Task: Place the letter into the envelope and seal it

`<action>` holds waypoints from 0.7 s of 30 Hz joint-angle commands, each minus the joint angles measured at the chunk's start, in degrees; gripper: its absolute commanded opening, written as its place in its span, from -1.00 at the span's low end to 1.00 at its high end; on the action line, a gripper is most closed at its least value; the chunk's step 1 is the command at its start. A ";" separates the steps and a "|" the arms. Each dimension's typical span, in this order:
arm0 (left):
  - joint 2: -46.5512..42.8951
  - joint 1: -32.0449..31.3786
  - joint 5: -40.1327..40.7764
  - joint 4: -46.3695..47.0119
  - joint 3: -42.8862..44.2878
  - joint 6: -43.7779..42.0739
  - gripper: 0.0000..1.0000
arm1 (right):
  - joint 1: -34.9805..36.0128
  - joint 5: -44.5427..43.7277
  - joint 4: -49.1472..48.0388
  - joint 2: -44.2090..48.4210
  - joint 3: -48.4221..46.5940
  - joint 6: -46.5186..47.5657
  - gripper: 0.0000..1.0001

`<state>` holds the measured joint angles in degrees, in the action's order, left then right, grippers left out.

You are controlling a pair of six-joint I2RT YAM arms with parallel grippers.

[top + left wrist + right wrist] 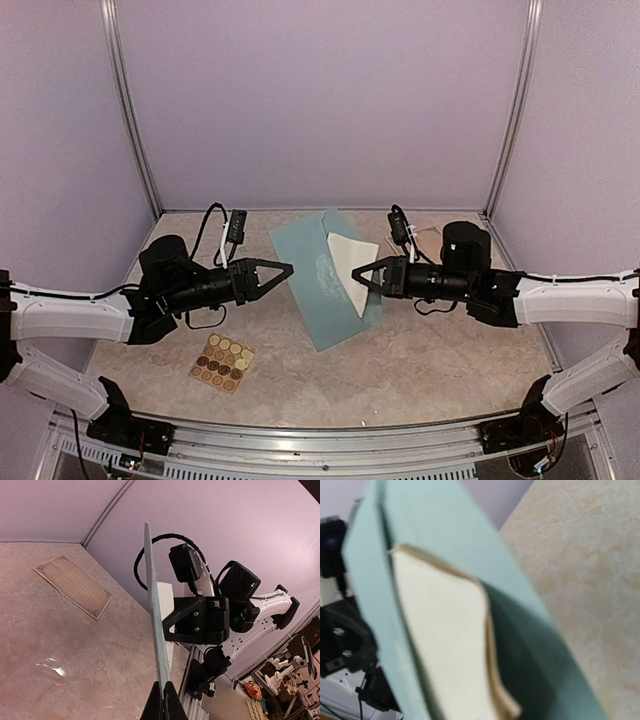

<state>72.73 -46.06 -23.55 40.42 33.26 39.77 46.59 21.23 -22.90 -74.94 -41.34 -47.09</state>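
Insertion, near the desk's [430, 350] far edge: left claw [289, 270] pinches the envelope [315, 295], right claw [356, 280] the letter [346, 258]; you push deeper next.

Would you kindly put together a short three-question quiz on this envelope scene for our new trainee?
1. True or false: the tan sheet of round stickers lies nearer the left arm than the right one.
2. What grips the teal-blue paper envelope by its edge? A) nothing B) the fingers of the left gripper C) a metal clamp
3. What sticks out of the envelope's opening?
Key: 1 true. 2 B. 3 the cream paper letter, held by the right gripper.
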 commanded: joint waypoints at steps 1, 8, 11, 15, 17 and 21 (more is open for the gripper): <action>-1.54 -0.16 -3.92 -1.12 0.14 -3.56 -1.00 | -1.31 2.51 5.08 1.01 -1.81 1.74 -1.00; -0.80 -0.34 -7.11 -4.31 2.33 -5.45 -1.00 | -1.33 8.60 6.08 -0.62 -4.43 4.94 -1.00; -0.26 -0.50 -7.87 -4.98 3.02 -5.79 -1.00 | -1.32 10.52 6.63 -1.27 -5.57 6.12 -1.00; 0.49 -0.86 -8.54 -5.14 3.60 -5.84 -1.00 | -1.36 12.29 7.28 -2.03 -6.41 7.07 -1.00; 1.19 -1.08 -9.06 -5.14 4.10 -5.72 -0.99 | -1.35 13.23 7.45 -2.48 -6.75 7.55 -1.00; 2.75 -1.54 -9.89 -5.27 5.32 -5.62 -0.81 | -1.17 15.10 8.38 -3.15 -7.57 9.13 -1.00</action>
<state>73.97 -46.83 -31.35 35.27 36.21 35.40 45.58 33.08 -16.25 -76.93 -46.48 -40.51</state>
